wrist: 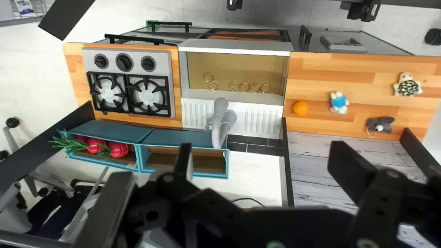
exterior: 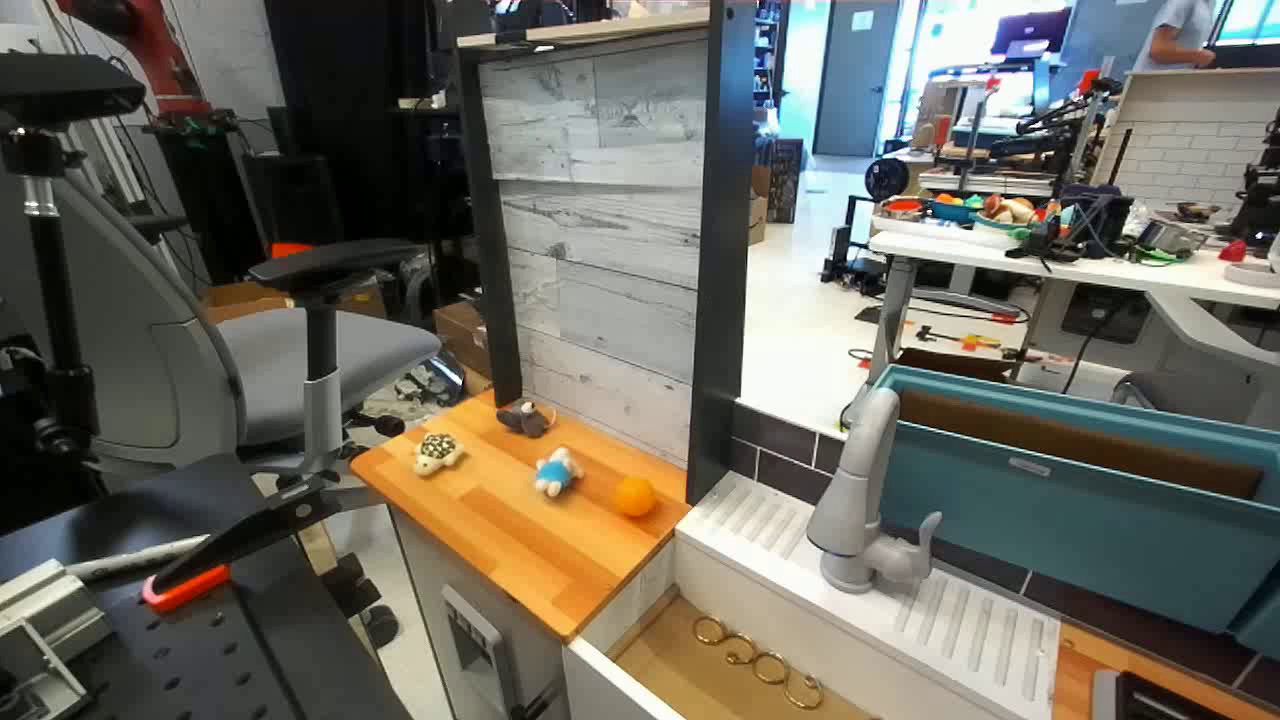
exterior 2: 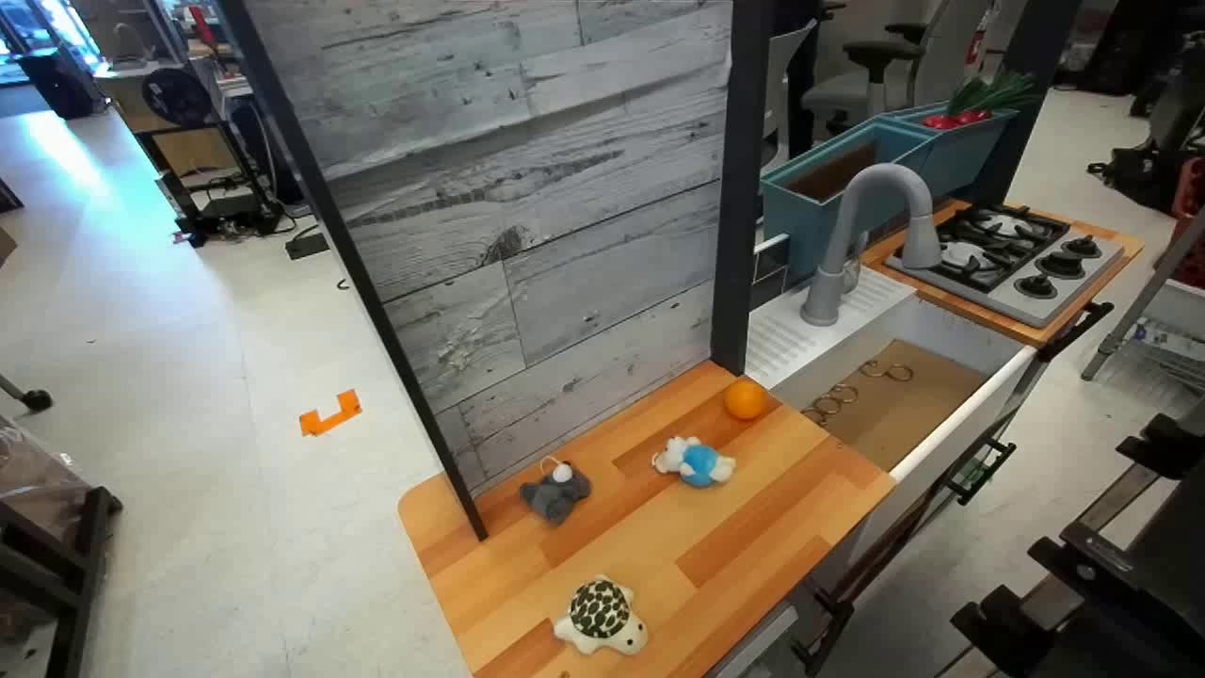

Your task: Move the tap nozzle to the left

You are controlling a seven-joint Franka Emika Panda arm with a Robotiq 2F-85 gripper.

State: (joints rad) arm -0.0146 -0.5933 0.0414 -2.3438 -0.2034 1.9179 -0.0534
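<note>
The tap nozzle is a thick grey curved tube on a stout base. It shows in both exterior views (exterior: pixel 862 470) (exterior 2: pixel 844 231) and in the wrist view (wrist: pixel 216 127). The base stands on the white ribbed drain board (exterior: pixel 975 625) behind the sink (exterior 2: pixel 965 428). The spout's flared end hangs toward the sink, and the small side lever (exterior: pixel 925 545) is on the stove side. My gripper (wrist: pixel 260 151) is open and empty in the wrist view. The nozzle appears beyond the gripper, near the left finger in the picture, with no contact. I cannot make out the gripper in the exterior views.
A teal planter (exterior: pixel 1060 520) stands behind the tap. A stove (exterior 2: pixel 1045 273) is on one side of the sink. A wooden counter (exterior 2: pixel 650 556) with small toys and an orange (exterior 2: pixel 746 400) is on the other, below a tall grey panel (exterior 2: pixel 584 217). Brass rings lie in the sink.
</note>
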